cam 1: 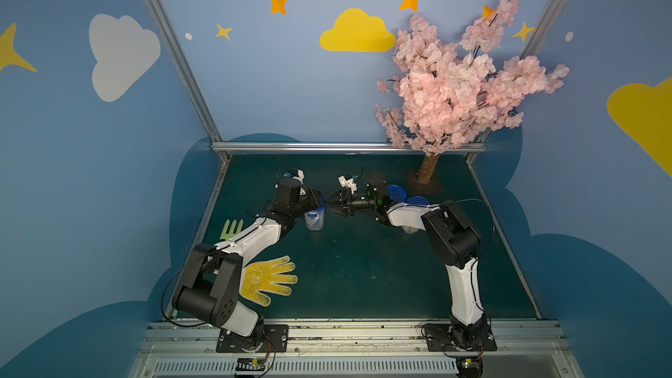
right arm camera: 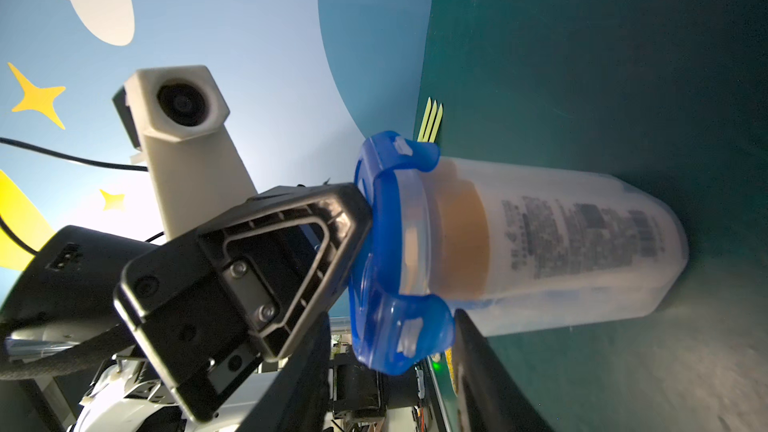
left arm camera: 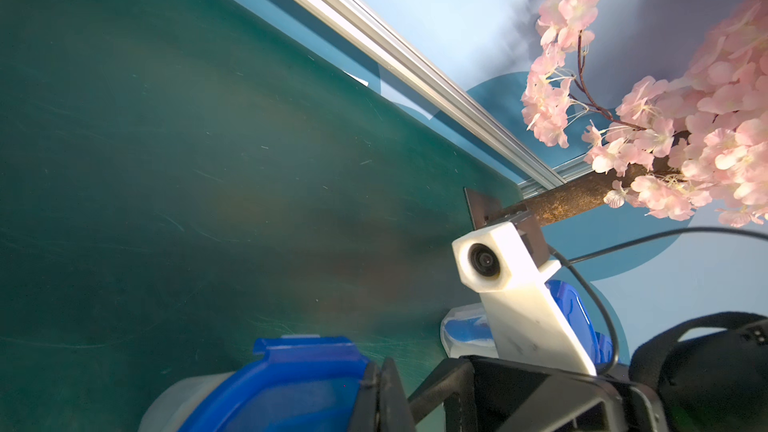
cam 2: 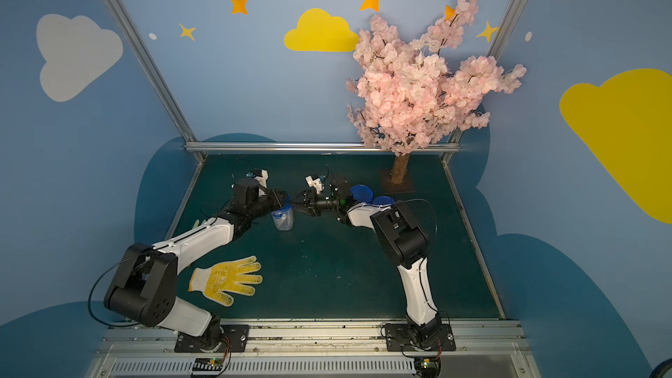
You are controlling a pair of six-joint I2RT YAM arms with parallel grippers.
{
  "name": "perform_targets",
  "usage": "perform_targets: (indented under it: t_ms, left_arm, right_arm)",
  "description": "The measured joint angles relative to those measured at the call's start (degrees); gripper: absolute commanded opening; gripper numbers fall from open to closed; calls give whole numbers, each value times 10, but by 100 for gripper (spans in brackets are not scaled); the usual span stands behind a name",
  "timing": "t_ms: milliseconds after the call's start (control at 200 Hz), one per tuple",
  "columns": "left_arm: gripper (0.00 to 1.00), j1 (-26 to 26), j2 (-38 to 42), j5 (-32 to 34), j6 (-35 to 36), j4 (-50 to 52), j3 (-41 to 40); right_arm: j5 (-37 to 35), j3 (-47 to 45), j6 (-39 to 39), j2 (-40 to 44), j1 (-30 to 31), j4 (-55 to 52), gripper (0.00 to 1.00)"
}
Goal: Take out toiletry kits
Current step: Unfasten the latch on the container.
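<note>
- At the middle of the dark green tabletop (cam 1: 363,267), the clear plastic jar (cam 1: 314,221) stands upright. The toiletry kit (right arm camera: 573,238) is inside it: a white printed bottle, long axis vertical, yellowish cap toward the blue four-tabbed lid (right arm camera: 386,326).
- We see the left gripper (right arm camera: 358,220) with jaws together, tips on the lid top. The right gripper (cam 1: 330,206) has its jaws apart astride one tab.
- We judge that prying could tip or lift the jar if those tips slip.

Left jaws at the lidded jar (cam 1: 315,220) — right jaws beside.
</note>
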State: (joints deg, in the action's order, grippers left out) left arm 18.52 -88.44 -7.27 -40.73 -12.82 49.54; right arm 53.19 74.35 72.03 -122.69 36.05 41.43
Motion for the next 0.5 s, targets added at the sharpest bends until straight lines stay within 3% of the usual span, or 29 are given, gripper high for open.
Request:
perform_targets:
  t_ms: [220,501]
  left_arm:
    - [2,0,0,2,-6,-14,-7]
    - [2,0,3,0,-16,-34,-22]
  right_arm:
    - [10,-5,68,-19,-2,69,42]
    - [9,-14,89,-19,-2,84,39]
